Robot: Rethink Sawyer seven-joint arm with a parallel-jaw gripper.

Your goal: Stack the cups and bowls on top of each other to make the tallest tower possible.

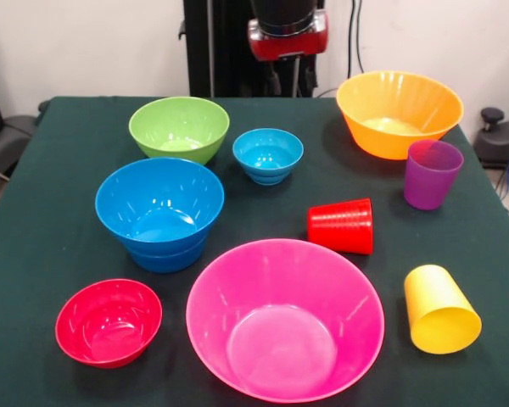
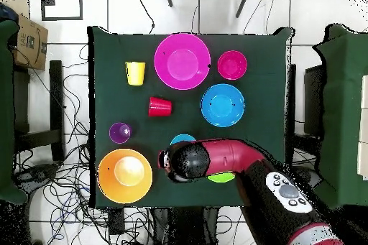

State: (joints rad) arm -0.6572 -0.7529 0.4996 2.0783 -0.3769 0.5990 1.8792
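The large pink bowl (image 1: 285, 319) is seen nearest; the small light-blue bowl (image 1: 268, 154) lies just before the raised hand (image 1: 287, 80), whose grip cannot be told.

A dark green worktop (image 1: 59, 212) fills the frame. At its upper left a green bowl (image 1: 179, 128) is seen, with a small light-blue bowl (image 1: 268, 154) just to its right. A blue bowl stands left of centre. A small red bowl (image 1: 109, 321) is placed at lower left — beside it, the large pink bowl (image 1: 284, 318). An orange bowl (image 1: 399, 112) is set at upper right, a purple cup (image 1: 432, 174) upright below it. The red cup (image 1: 342, 225) and yellow cup (image 1: 439, 309) are lying on their sides. The arm's red end (image 1: 288, 34) is seen at the top edge.
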